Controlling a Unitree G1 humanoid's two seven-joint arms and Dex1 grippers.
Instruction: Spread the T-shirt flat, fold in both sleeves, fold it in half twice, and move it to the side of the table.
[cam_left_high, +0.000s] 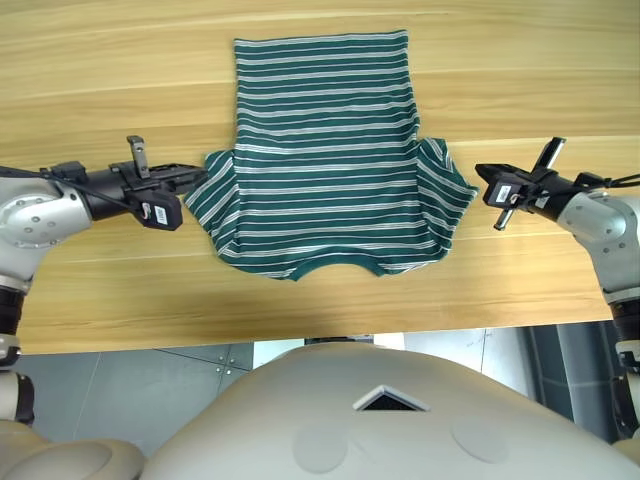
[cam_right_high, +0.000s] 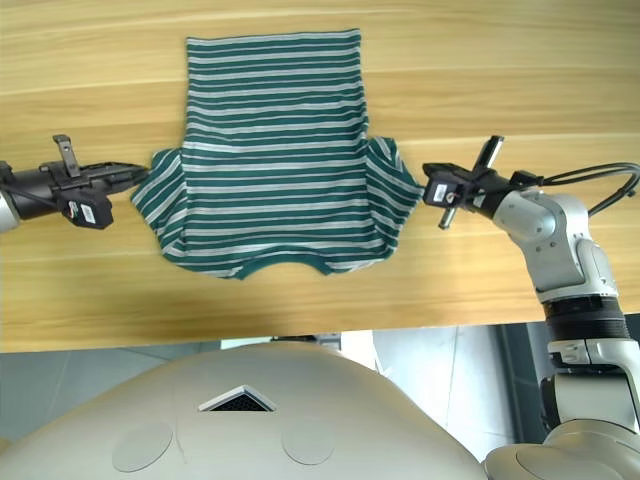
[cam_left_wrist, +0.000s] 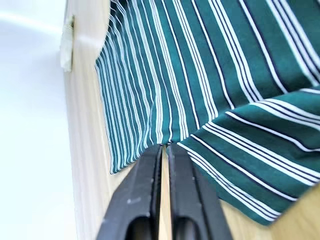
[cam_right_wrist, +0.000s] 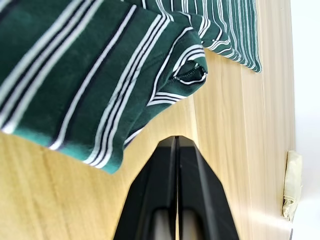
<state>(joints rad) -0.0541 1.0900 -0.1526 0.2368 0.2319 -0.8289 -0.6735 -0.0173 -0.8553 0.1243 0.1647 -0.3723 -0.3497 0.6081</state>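
A green T-shirt (cam_left_high: 325, 150) with white stripes lies on the wooden table (cam_left_high: 100, 80), collar toward me and hem at the far side. Its left sleeve (cam_left_high: 215, 190) and right sleeve (cam_left_high: 445, 185) bulge out at the sides, rumpled. My left gripper (cam_left_high: 198, 178) is slightly open, and its tips (cam_left_wrist: 165, 147) are moving above the edge of the left sleeve with no cloth seen between them. On the other side my right gripper (cam_left_high: 480, 170) is shut; in the right wrist view it (cam_right_wrist: 176, 139) stops a short way from the right sleeve (cam_right_wrist: 185, 70), over bare wood.
Bare wood stretches left and right of the shirt. The table's front edge (cam_left_high: 300, 335) runs close below the collar. A scrap of pale tape (cam_right_wrist: 292, 185) sticks to the table's far edge.
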